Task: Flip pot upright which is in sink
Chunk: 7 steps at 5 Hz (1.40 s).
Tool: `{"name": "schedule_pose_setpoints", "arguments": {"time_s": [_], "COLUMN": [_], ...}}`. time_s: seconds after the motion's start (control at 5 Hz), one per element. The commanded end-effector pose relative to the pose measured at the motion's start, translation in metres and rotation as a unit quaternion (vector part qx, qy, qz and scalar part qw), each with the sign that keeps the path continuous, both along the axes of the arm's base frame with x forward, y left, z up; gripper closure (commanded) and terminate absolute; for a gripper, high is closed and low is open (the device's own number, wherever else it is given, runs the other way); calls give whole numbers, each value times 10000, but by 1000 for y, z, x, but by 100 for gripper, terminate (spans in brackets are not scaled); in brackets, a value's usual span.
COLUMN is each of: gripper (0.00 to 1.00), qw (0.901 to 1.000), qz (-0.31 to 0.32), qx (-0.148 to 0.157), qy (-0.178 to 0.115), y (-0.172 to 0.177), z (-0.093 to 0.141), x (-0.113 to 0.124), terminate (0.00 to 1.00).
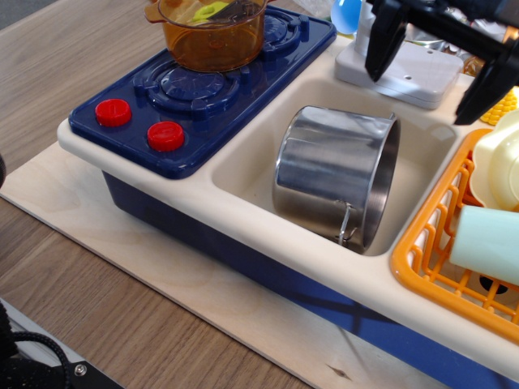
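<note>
From my remote seat I see the pot point(336, 174) lying on its side in the sink point(243, 162), filling most of the basin. Its rolled rim faces about three o'clock, toward the orange dish rack point(430, 251), and its closed base points toward nine o'clock. The thin wire handle point(347, 223) sits low on the pot's near side, around six o'clock from its middle, close to the front wall of the sink.

My gripper point(430, 71) hangs above the far right corner of the sink, at roughly one o'clock from the pot and well apart from it. Its two black fingers point(383, 44) are spread wide, one over the grey faucet base point(401, 73) and the other out over the rack's far edge, with nothing held between them.

At ten o'clock from the pot, the navy stove top point(203, 89) carries two red knobs point(113, 112) along its near edge and a translucent orange pot point(212, 28) on a burner. The rack at three o'clock holds a cream-coloured item point(499, 166) and a pale blue cup point(486, 243). A yellow corn piece point(503, 105) shows just beyond the rack, beside the right finger. The whole kitchen unit stands on a light wooden board point(162, 275).
</note>
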<state>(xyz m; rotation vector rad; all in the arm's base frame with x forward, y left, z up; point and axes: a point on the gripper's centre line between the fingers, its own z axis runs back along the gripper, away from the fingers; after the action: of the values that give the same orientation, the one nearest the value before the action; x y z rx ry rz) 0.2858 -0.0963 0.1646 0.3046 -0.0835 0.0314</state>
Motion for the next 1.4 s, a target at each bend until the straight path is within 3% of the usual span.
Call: {"name": "schedule_pose_setpoints", "arguments": {"time_s": [0.0,0.4,0.8,1.0,1.2], "gripper": [0,0,0,0,100], "qw": [9926,9844,9829,9832,9832], "qz": [-535,-709,-848,-901,-1021], "qx": [1038,1501,1446,1416,1310], "qy": [-316,-588,-766,-712,-760], "y": [-1,6,25,33,45], "z": [3,-13,-25,-21,-22], "x": [0,-6,-9,-9,-7], "terminate": [0,0,0,0,0]}}
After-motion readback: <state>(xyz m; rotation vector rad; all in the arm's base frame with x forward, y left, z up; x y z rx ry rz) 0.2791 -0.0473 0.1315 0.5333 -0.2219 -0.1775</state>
